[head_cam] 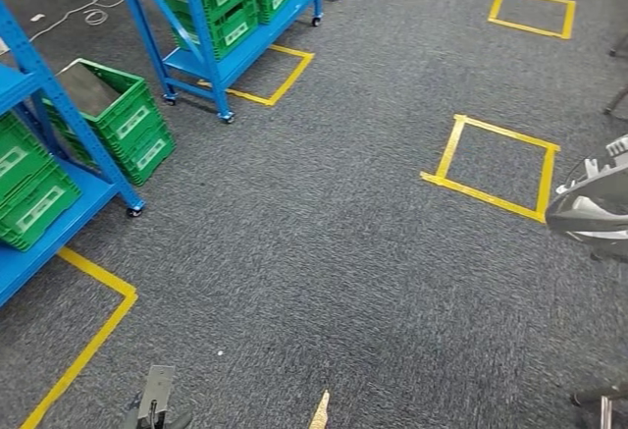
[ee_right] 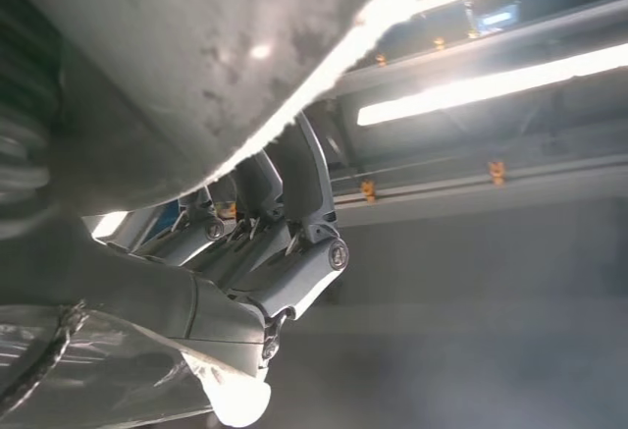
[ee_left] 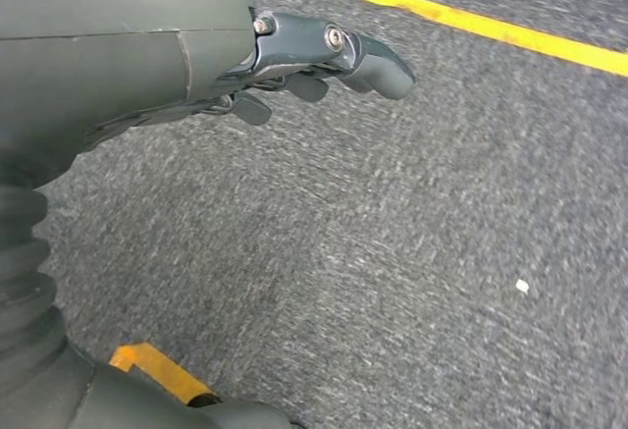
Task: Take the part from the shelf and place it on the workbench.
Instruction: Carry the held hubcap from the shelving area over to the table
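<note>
Grey carpet (head_cam: 334, 252): bore yellow tape squares (head_cam: 495, 166).
Blue shelves (head_cam: 44, 223): stood far left.
Left hand (ee_left: 296, 61): fingers extended, empty.
Right hand (ee_right: 267, 252): grip state could not be told.

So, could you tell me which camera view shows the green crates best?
The head view: green crates sit on the blue shelves at its left and top. The left wrist view has grey carpet and yellow tape instead; the right wrist view looks up past the right hand at ceiling lights.

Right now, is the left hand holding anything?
No: in the left wrist view the left hand hangs over grey carpet with its fingers apart and nothing between them.
</note>
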Controlling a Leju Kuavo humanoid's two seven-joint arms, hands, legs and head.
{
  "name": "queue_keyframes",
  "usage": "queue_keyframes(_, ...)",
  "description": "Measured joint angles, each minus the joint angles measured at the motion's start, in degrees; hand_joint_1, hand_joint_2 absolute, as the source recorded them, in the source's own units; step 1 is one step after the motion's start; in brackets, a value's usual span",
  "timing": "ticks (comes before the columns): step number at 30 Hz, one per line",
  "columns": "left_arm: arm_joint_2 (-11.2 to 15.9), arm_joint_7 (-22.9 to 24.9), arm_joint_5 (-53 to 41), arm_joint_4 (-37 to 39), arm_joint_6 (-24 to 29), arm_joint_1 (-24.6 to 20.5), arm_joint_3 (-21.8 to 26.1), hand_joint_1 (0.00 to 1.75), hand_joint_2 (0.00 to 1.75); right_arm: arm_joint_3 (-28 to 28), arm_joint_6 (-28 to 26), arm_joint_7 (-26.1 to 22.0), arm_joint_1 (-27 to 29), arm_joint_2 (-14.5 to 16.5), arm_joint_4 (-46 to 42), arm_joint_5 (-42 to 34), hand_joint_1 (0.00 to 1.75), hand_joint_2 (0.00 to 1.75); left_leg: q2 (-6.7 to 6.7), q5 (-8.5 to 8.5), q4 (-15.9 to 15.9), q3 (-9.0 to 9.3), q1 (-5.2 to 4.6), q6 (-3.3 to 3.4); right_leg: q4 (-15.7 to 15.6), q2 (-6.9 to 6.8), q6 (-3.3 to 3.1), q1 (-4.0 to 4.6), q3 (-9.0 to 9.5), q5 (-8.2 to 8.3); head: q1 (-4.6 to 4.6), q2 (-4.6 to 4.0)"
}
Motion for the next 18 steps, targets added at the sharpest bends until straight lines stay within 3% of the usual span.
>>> queue_keyframes(3,0.1,0.0,0.1,0.0,0.0,-0.1,0.0,0.0,1.75,-0.4,-0.1,-0.4,0.2,0.0,-0.7,-0.3,1.75,1.75,1.54,-0.61,0.5,0.06,-0.11,-0.88,-10.5,-2.74,0.3,-0.12,5.89,4.09,0.06,0.0)
queue_keyframes(5,0.2,0.0,0.2,0.0,0.0,-0.1,0.0,0.0,1.75,-0.7,-0.2,-0.6,0.3,0.0,-1.0,-0.4,1.75,1.75,2.33,-0.99,1.0,-0.03,-0.47,-1.43,-13.5,-3.78,-0.55,0.23,7.61,4.35,0.1,0.0)
queue_keyframes(7,0.2,0.0,0.2,0.0,0.0,-0.1,0.0,0.0,1.75,-0.9,-0.3,-0.7,0.7,0.0,-1.4,-0.5,1.75,1.75,3.12,-1.26,1.1,-0.03,-0.57,-1.76,-13.5,-2.65,-1.65,0.34,7.53,4.41,0.03,0.0)
queue_keyframes(9,0.2,0.0,0.3,0.0,0.0,-0.1,0.0,0.0,1.75,-1.1,-0.3,-0.7,0.8,0.0,-1.9,-0.5,1.75,1.75,1.99,-2.76,2.8,-0.5,-0.3,-2.21,-13.5,-1.64,-2.31,0.26,7.44,4.51,-0.05,0.0)
queue_keyframes(10,0.2,0.0,0.3,0.0,0.0,-0.1,0.0,0.0,1.75,-1.2,-0.3,-0.7,0.8,-0.1,-2.2,-0.5,1.75,1.75,0.81,-4.35,5.2,-1.46,-0.15,-2.43,-13.5,-1.17,-2.61,0.23,7.46,4.55,-0.12,0.0)
queue_keyframes(12,0.1,-0.1,0.3,0.0,0.0,0.0,0.0,0.0,1.75,-1.2,-0.3,-0.7,0.8,-0.1,-2.4,-0.5,1.75,1.75,-1.14,-8.17,12.9,-4.77,-0.01,-2.53,-13.5,-0.14,-2.96,0.37,7.45,4.57,-0.2,0.0)
queue_keyframes(13,0.1,-0.1,0.3,0.0,0.0,0.1,0.0,0.0,1.75,-1.2,-0.3,-0.7,0.8,-0.1,-2.4,-0.5,1.75,1.75,-1.43,-9.38,16.3,-6.39,-0.02,-2.45,-13.5,0.49,-3.03,0.5,7.44,4.58,-0.22,0.0)
queue_keyframes(14,0.1,-0.1,0.3,0.0,0.0,0.1,0.0,0.0,1.75,-1.2,-0.3,-0.7,0.9,0.0,-2.4,-0.5,1.75,1.75,-1.57,-9.55,18.2,-7.32,-0.06,-2.26,-13.5,1.16,-3.09,0.64,7.44,4.6,-0.22,0.0)
queue_keyframes(15,0.1,-0.1,0.3,0.0,0.0,0.2,0.0,0.0,1.75,-1.2,-0.3,-0.7,1.0,0.0,-2.5,-0.5,1.75,1.75,-1.75,-8.57,17.8,-7.28,-0.14,-1.93,-13.5,1.85,-3.14,0.78,7.46,4.64,-0.21,0.0)
queue_keyframes(16,0.1,-0.1,0.3,0.0,0.0,0.2,0.0,0.0,1.75,-1.2,-0.3,-0.7,1.0,0.0,-2.5,-0.5,1.75,1.75,-2.09,-6.63,15.3,-6.24,-0.27,-1.5,-13.5,2.54,-3.17,0.87,7.5,4.67,-0.21,0.0)
queue_keyframes(18,0.2,-0.1,0.3,0.0,0.0,0.2,0.1,0.0,1.75,-1.2,-0.3,-0.7,1.0,0.0,-2.7,-0.5,1.75,1.75,-4.02,-2.43,7.7,-2.9,-0.57,-0.42,-13.5,3.73,-3.18,0.95,7.55,4.75,-0.19,0.0)
